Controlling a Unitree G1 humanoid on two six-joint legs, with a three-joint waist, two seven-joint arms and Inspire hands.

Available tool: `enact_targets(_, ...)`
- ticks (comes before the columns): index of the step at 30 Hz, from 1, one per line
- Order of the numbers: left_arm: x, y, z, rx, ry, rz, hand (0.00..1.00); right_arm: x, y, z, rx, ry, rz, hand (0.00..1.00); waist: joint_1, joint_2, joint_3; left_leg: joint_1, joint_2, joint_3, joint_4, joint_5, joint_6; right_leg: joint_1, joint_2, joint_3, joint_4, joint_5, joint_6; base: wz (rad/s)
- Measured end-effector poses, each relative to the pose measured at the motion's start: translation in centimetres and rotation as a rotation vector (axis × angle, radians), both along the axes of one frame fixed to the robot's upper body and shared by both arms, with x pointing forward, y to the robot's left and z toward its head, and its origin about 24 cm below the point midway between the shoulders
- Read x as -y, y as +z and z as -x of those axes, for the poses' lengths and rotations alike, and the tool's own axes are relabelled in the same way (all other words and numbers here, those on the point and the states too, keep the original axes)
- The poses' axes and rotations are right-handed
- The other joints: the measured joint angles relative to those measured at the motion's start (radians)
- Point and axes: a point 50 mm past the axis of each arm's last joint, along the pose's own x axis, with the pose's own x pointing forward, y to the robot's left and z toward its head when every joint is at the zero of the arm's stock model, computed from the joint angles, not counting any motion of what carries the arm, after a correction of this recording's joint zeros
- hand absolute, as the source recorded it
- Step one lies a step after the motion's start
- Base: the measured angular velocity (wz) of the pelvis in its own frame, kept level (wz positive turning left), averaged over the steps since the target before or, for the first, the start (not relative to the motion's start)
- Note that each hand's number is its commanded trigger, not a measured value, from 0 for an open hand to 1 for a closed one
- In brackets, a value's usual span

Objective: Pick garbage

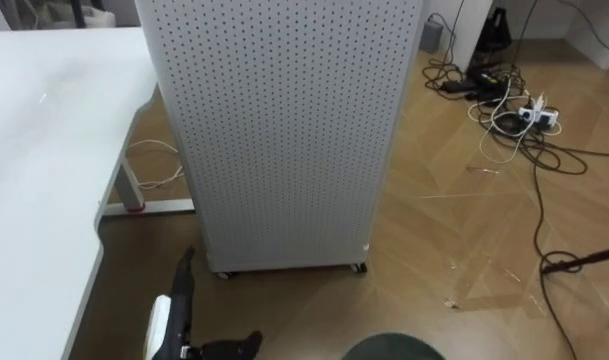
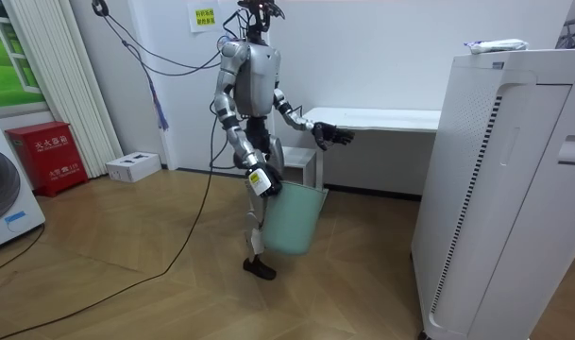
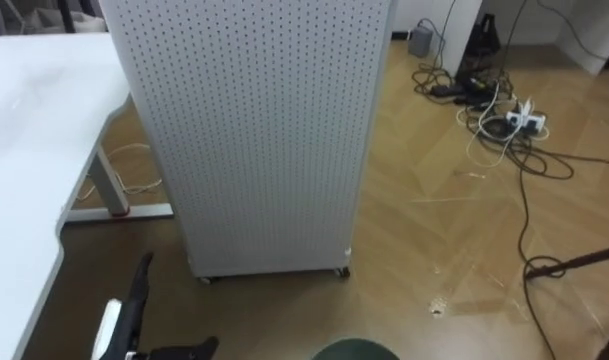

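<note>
Left hand (image 2: 330,135) outstretched, fingers straight.

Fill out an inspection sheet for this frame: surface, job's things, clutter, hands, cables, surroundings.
Surface: wooden floor; white table at the robot's left.
Job's things: green bin hanging at the robot's right side; small pale scrap on the floor, possibly garbage.
Clutter: pale wrapper-like thing on top of the tall white cabinet.
Hands: left hand open, held forward; right hand grips the bin's rim.
Cables: tangle with a power strip on the floor; white cable under the table.
Surroundings: the cabinet, perforated and on castors, stands ahead of the robot; washing machine and red box at the room view's left.
</note>
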Motion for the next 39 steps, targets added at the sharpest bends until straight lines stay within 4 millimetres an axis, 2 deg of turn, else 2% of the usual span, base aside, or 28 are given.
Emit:
enact_targets(4, -0.6, -1.1, 1.4, -0.061, 0.013, -0.014, 0.00, 0.1, -0.4, 1.2, -0.035, -0.005, 0.004, 1.00, 0.008, -0.001, 0.0004, 0.036, -0.002, -0.001, -0.010, -0.003, 0.000, 0.036, 0.000, 0.006, 0.000, -0.008, 0.003, 0.01)
enact_targets(6, -1.6, -2.7, 2.9, -0.161, 0.039, -0.030, 0.00, 0.3, -0.8, 2.3, -0.073, -0.019, 0.004, 1.00, 0.010, -0.001, -0.0026, 0.066, -0.003, 0.004, -0.025, -0.006, 0.000, 0.062, 0.001, 0.008, -0.004, -0.018, 0.005, -0.06)
enact_targets(9, -2.5, -3.9, 4.9, -0.249, 0.053, -0.045, 0.00, 0.5, -1.2, 3.3, -0.101, -0.040, -0.003, 1.00, 0.015, -0.001, -0.0048, 0.084, -0.004, 0.011, -0.023, -0.009, -0.001, 0.067, 0.001, 0.009, 0.003, -0.022, 0.005, -0.06)
enact_targets(13, -3.4, -5.2, 6.8, -0.366, 0.053, -0.063, 0.00, 0.7, -1.5, 3.8, -0.126, -0.052, -0.017, 1.00, 0.021, -0.001, -0.0053, 0.096, -0.003, 0.031, -0.032, -0.009, -0.001, 0.068, 0.002, 0.011, 0.004, -0.022, 0.005, -0.15)
enact_targets(16, -4.2, -6.4, 8.8, -0.473, 0.068, -0.072, 0.00, 0.7, -1.9, 4.2, -0.155, -0.059, -0.026, 1.00, 0.028, 0.001, -0.0076, 0.125, 0.000, 0.050, -0.049, -0.009, -0.002, 0.072, 0.010, 0.027, 0.003, -0.021, 0.005, -0.25)
enact_targets(17, -4.7, -6.8, 9.9, -0.520, 0.091, -0.076, 0.00, 0.8, -2.1, 4.3, -0.174, -0.062, -0.028, 1.00, 0.027, 0.002, -0.0110, 0.135, 0.002, 0.058, -0.054, -0.011, -0.005, 0.074, 0.014, 0.032, 0.003, -0.021, 0.004, -0.29)
enact_targets(20, -5.4, -7.6, 11.7, -0.614, 0.130, -0.083, 0.00, 0.7, -2.4, 4.7, -0.200, -0.086, -0.045, 1.00, 0.027, 0.001, -0.0108, 0.146, 0.004, 0.059, -0.056, -0.017, -0.006, 0.084, 0.019, 0.033, 0.004, -0.021, 0.004, -0.17)
enact_targets(27, -6.5, -7.8, 13.1, -0.664, 0.207, -0.087, 0.00, 0.5, -2.7, 4.6, -0.209, -0.113, -0.064, 1.00, 0.027, -0.011, -0.0071, 0.146, 0.006, 0.060, -0.062, -0.017, -0.006, 0.086, 0.021, 0.028, 0.003, -0.022, 0.003, -0.01)
enact_targets(31, -6.9, -7.8, 13.4, -0.675, 0.236, -0.084, 0.00, 0.4, -2.7, 4.4, -0.207, -0.096, -0.063, 1.00, 0.051, -0.013, -0.0042, 0.150, 0.018, 0.077, -0.048, -0.027, -0.015, 0.087, 0.026, 0.004, 0.008, -0.027, -0.006, -0.09)
enact_targets(34, -6.9, -7.9, 13.7, -0.687, 0.253, -0.076, 0.00, 0.2, -2.6, 3.9, -0.197, -0.078, -0.062, 1.00, 0.067, -0.008, -0.0002, 0.133, 0.044, 0.092, 0.022, -0.068, -0.031, 0.082, 0.036, -0.032, 0.042, -0.049, -0.026, -0.20)
enact_targets(35, -7.0, -7.9, 13.8, -0.688, 0.266, -0.074, 0.00, 0.1, -2.5, 3.6, -0.194, -0.060, -0.060, 1.00, 0.071, -0.008, -0.0010, 0.117, 0.057, 0.097, 0.071, -0.090, -0.041, 0.079, 0.038, -0.059, 0.065, -0.068, -0.037, -0.13)
enact_targets(36, -7.2, -7.8, 13.7, -0.687, 0.282, -0.071, 0.00, 0.0, -2.5, 3.5, -0.193, -0.038, -0.057, 1.00, 0.070, -0.010, -0.0026, 0.088, 0.066, 0.100, 0.140, -0.105, -0.060, 0.071, 0.039, -0.066, 0.083, -0.088, -0.046, -0.05)
enact_targets(37, -7.3, -7.8, 13.7, -0.689, 0.287, -0.072, 0.00, 0.0, -2.5, 3.4, -0.193, -0.031, -0.055, 1.00, 0.068, -0.013, -0.0030, 0.071, 0.073, 0.102, 0.186, -0.108, -0.065, 0.066, 0.040, -0.063, 0.089, -0.102, -0.055, 0.12)
enact_targets(38, -7.4, -7.8, 13.7, -0.696, 0.292, -0.074, 0.00, 0.1, -2.5, 3.4, -0.193, -0.029, -0.052, 1.00, 0.057, -0.015, -0.0028, 0.012, 0.093, 0.100, 0.324, -0.103, -0.068, 0.066, 0.046, -0.053, 0.094, -0.116, -0.067, 0.25)
enact_targets(39, -7.5, -7.8, 13.9, -0.703, 0.293, -0.075, 0.00, 0.2, -2.5, 3.4, -0.194, -0.031, -0.047, 1.00, 0.054, -0.011, -0.0007, -0.075, 0.117, 0.081, 0.492, -0.067, -0.058, 0.079, 0.059, -0.013, 0.097, -0.124, -0.082, 0.29)
